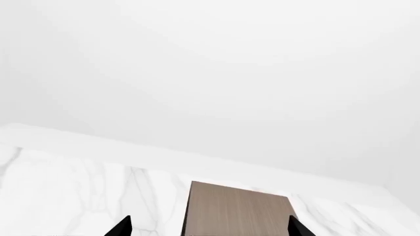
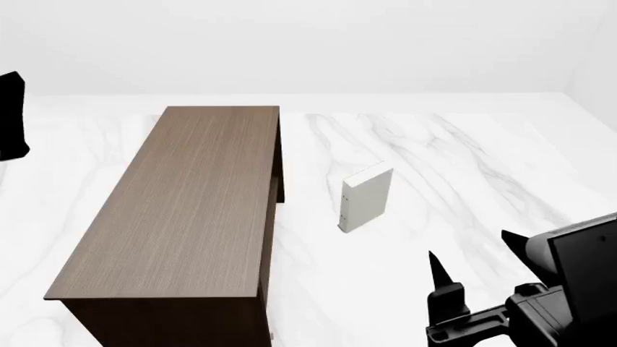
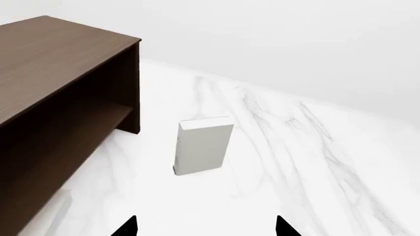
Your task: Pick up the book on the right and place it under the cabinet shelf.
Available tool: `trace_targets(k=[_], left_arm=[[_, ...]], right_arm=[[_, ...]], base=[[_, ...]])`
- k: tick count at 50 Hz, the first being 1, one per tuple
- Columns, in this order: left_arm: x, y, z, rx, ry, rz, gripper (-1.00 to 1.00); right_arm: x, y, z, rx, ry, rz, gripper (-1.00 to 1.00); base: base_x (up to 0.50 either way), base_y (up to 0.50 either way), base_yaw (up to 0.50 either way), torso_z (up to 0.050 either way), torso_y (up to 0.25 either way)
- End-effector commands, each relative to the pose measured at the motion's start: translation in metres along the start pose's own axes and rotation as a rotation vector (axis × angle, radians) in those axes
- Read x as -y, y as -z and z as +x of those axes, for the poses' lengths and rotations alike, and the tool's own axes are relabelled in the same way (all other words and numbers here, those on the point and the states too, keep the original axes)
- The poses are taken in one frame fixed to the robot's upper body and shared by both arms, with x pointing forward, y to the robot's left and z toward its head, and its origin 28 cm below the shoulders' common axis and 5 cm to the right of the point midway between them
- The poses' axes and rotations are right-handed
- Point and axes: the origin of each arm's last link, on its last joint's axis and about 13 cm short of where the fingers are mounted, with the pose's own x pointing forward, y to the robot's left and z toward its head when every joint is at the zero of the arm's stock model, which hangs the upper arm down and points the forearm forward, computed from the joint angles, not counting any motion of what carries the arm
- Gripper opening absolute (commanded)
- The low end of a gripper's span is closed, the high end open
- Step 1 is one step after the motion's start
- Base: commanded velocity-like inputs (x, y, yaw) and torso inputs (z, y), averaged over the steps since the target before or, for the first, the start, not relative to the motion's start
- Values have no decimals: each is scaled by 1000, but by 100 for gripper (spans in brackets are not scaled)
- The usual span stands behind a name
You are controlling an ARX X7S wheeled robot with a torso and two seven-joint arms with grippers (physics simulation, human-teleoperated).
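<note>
Marble tabletop (image 2: 463, 144): white with grey veins, carrying everything, running back to a pale wall.
Cabinet shelf (image 2: 183, 210): long box of dark brown wood grain with a flat top; the right wrist view shows its open side and a dark hollow beneath the top. It sits ahead and to the left of the right end effector, and directly ahead of the left end effector in the left wrist view (image 1: 237, 209).
Book (image 2: 365, 199): thin, plain pale grey-white, standing upright on the marble, its broad face turned toward the camera with a few tiny dark dots near its lower edge. It stands apart from the cabinet shelf, just off its open side, and ahead of the right end effector with bare marble between them (image 3: 202, 146).
Right end effector (image 2: 482, 271): black, low over the marble, fingers (image 3: 125, 227) spread apart with nothing between them.
Left end effector (image 1: 208, 228): only two dark fingertips (image 1: 119, 227) show, spread wide apart and empty; a black part of the left arm (image 2: 11, 116) shows at the head view's edge.
</note>
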Motion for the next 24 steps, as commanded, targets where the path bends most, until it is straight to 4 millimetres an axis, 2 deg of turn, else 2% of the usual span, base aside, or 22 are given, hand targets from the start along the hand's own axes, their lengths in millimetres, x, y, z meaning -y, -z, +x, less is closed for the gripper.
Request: trace_targets(k=[1,9,12,13,14,15,16,17,21,24], left_arm=[[-4,2,-13,22,-19,-8,100],[-5,5,-19,33,-2,-6,100],[-5,3,-23,43,26,-9,100],[-5,2,-24,46,32,-7,100],[-5,2,-25,49,36,-5,100],[-5,2,-26,53,39,-1,100],[-5,1,-27,57,42,2,100],[-5,1,-28,61,45,5,100],[-7,0,-32,72,57,12,100],[-7,1,-33,76,78,24,100]], right_arm=[[7,-7,-12,22,49,-34,100],[16,-13,-18,34,101,-42,100],[17,-22,-24,37,127,-54,100],[4,-10,-24,-115,95,-17,100],[2,4,-17,-87,-48,-89,100],[5,9,-20,-123,-66,-87,100],[4,20,-34,-283,-59,-113,100],[2,24,-46,-393,-105,-63,100],[24,-17,-55,60,206,-62,100],[25,-19,-55,67,219,-65,100]], base=[[0,0,0,0,0],[0,0,0,0,0],[0,0,0,0,0],[0,0,0,0,0],[0,0,0,0,0],[0,0,0,0,0],[0,0,0,0,0],[0,0,0,0,0],[0,0,0,0,0],[0,0,0,0,0]])
